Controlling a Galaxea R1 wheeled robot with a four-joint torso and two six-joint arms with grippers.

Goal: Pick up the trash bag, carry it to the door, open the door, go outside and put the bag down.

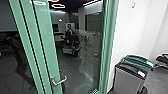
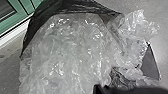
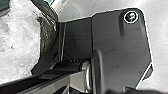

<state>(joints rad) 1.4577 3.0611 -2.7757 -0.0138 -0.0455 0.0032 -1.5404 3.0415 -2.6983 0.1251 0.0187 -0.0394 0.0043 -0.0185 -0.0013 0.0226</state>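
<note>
Just ahead of the robot: green-framed glass door point(image 1: 45, 42), lever handle point(image 1: 60, 81) roughly level. Door looks shut; not confirmed. Beyond or mirrored in the glass, a person point(image 1: 70, 32), small. Grey bin point(image 1: 128, 78) and teal-topped bin point(image 1: 138, 61) stand by the white wall point(image 1: 130, 32).

Trash bag point(image 2: 72, 52): clear crumpled plastic with black plastic along part of it, bulky, low beside the robot's dark base plate point(image 3: 120, 50), near green framework. Hanging or resting on the floor point(image 3: 160, 32): cannot tell. Grasp state, left and right: cannot tell; nothing confirmed as clenched, released or holding.

Step judged: at the door, opening still to be done.

Failure modes, estimated:
1. Bag pinched between base and door, from its bulk and a close approach.
2. Film snagged or torn on frame or base edge; loose folds the likely cause.
3. Lever missed or slipped off, from poor alignment.
4. Leaf swinging back onto the bag if not held
</note>
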